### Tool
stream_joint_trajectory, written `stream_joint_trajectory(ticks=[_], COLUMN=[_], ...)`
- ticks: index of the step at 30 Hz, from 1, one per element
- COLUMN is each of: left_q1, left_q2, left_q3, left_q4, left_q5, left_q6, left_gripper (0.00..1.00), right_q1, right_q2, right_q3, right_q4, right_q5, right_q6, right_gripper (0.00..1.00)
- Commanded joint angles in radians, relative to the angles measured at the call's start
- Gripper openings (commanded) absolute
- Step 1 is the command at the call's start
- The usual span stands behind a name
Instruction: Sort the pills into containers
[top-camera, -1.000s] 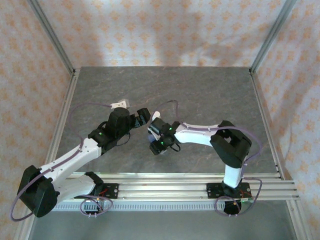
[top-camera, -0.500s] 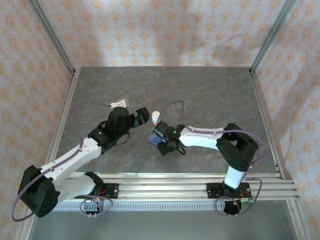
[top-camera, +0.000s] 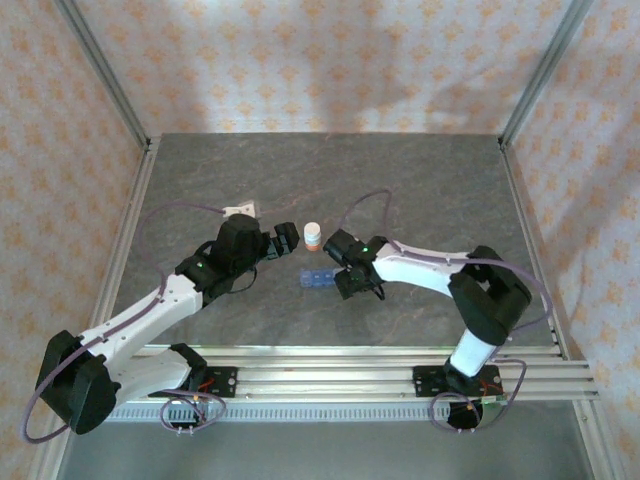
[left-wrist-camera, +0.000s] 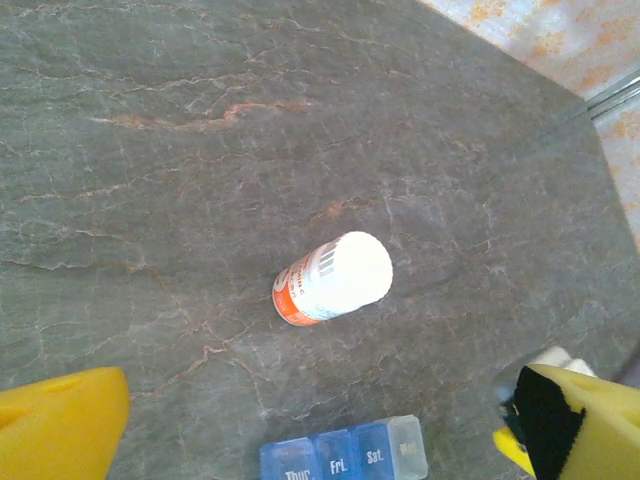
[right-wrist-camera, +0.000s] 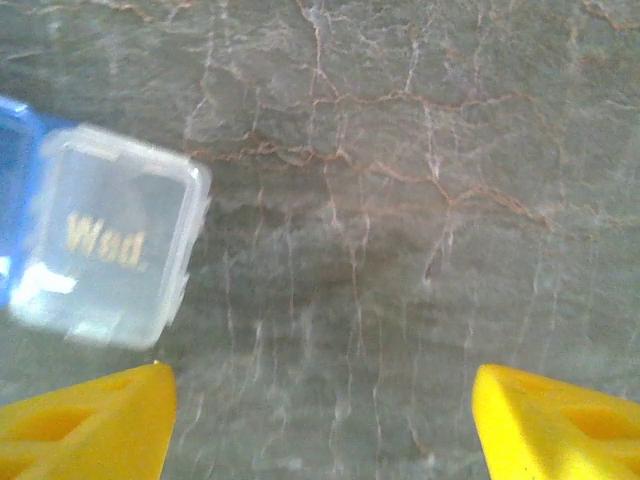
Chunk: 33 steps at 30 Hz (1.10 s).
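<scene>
Reading near to far. Nearest the arms lies the pill box (top-camera: 316, 278), a blue strip of day-marked compartments, flat on the table (top-camera: 430, 190), about mid-table between the two arms. Thur, Fri and Sat read on its lids in the left wrist view. The end compartment is clear, not blue, and reads "Wed" in the right wrist view. Lids look shut; cannot tell for every one.

Beside it, the right gripper (right-wrist-camera: 320, 385) sits just right of the box's clear end, pointing down at bare table. Its fingers are wide apart with nothing between them, and it is not touching the box.

To the left, the left gripper (left-wrist-camera: 320, 400) is fully wide and empty. It is aimed across both items, with the box at the bottom edge of its view and the bottle beyond.

Further out stands the bottle (top-camera: 313, 235), white cap, orange label, upright, just beyond the box and apart from it. Cap on. The pills are presumably inside.

Step in hand (judgement): set-up only. Box and bottle stand ready, nothing sorted yet, task barely begun.

Next move (judgement): bring both grippers to the pill box. For the bottle later, one gripper should close on the body and steady it while the other takes the cap; the left looks better lined up for the body. The bottle is tall and narrow, so a side push could tip it. Box lids need lifting too, and the light box may slide unless pinned.
</scene>
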Motion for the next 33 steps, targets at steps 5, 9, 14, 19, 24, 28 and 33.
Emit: stream_joint_trajectory(ticks=[5, 9, 14, 19, 24, 28, 33], left_q1=[0.007, 0.008, 0.003, -0.022, -0.059, -0.082, -0.102], left_q2=[0.04, 0.083, 0.128, 0.159, 0.195, 0.22, 0.239], left_q3=[0.054, 0.064, 0.067, 0.054, 0.052, 0.035, 0.007], left_q4=[-0.138, -0.194, -0.252, -0.273, -0.287, -0.274, -0.243], left_q5=[0.01, 0.023, 0.038, 0.034, 0.017, 0.016, 0.036], left_q6=[0.099, 0.132, 0.176, 0.214, 0.242, 0.254, 0.258], left_gripper=[1.0, 1.0, 1.0, 1.0, 1.0, 1.0, 1.0], right_q1=[-0.029, -0.044, -0.046, -0.047, -0.052, -0.058, -0.058], right_q2=[-0.148, -0.106, -0.011, 0.054, 0.084, 0.095, 0.106], right_q3=[0.007, 0.063, 0.132, 0.152, 0.129, 0.104, 0.091], right_q4=[-0.043, -0.012, 0.028, 0.068, 0.094, 0.114, 0.125], right_q5=[-0.091, -0.113, -0.128, -0.139, -0.138, -0.136, -0.14], right_q6=[0.043, 0.084, 0.116, 0.126, 0.138, 0.145, 0.148], right_gripper=[0.8, 0.8, 0.8, 0.79, 0.79, 0.79, 0.78])
